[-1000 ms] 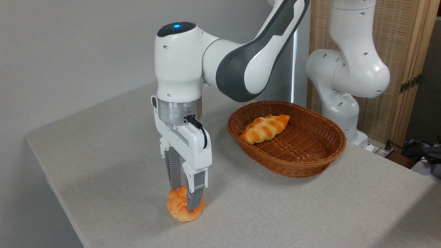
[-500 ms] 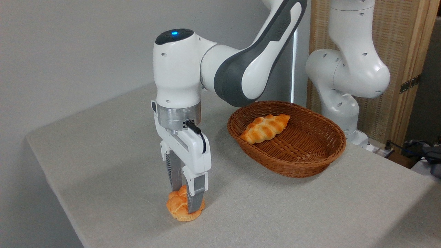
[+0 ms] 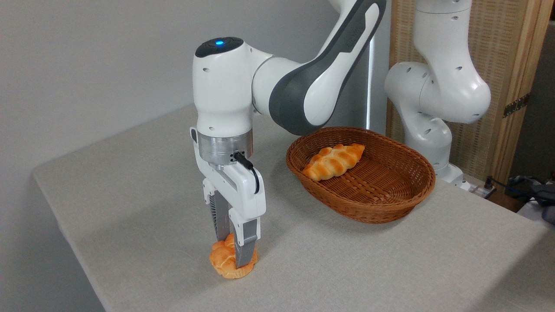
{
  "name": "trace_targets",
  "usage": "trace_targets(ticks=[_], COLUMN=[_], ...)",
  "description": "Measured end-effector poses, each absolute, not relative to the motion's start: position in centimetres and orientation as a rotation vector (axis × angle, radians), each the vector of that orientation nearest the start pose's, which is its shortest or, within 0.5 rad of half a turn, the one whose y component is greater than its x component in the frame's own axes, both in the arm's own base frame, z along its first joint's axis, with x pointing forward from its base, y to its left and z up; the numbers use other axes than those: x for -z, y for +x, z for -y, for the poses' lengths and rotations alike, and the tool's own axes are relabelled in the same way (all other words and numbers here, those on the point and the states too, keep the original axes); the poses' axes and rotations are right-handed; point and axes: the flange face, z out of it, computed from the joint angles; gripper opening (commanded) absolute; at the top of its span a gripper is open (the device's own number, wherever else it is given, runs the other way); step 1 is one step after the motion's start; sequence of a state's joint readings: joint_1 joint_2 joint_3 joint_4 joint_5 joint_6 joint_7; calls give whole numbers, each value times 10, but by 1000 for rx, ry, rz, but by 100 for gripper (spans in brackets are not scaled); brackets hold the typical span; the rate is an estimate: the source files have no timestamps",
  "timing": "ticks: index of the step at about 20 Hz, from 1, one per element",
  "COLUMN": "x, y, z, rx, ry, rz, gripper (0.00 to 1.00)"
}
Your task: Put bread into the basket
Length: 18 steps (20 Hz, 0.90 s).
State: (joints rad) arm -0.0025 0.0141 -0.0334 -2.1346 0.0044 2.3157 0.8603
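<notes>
Braided loaf (image 3: 333, 161), grey table (image 3: 390, 260), wooden screen (image 3: 511, 86), cables (image 3: 520, 186)

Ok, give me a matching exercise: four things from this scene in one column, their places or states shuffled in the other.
Things:
1. bun
2. braided loaf
3. basket
4. gripper

Places or states:
A. lying inside the wicker
B. on the table near its front edge
C. mostly open, fingers pointing down
D. right of the bun, further back

Pairs: 1-B, 2-A, 3-D, 4-C
</notes>
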Motion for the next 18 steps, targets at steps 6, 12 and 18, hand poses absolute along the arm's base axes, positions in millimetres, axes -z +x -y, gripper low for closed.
trace_targets(ticks=[6,12,18], x=[-416,-416,-439], y=[558,558,547], z=[20,20,20], rx=[232,233,207], ry=[-2759,-2758,-2765], rz=[-1332,-1333,-1335], gripper=[55,54,53])
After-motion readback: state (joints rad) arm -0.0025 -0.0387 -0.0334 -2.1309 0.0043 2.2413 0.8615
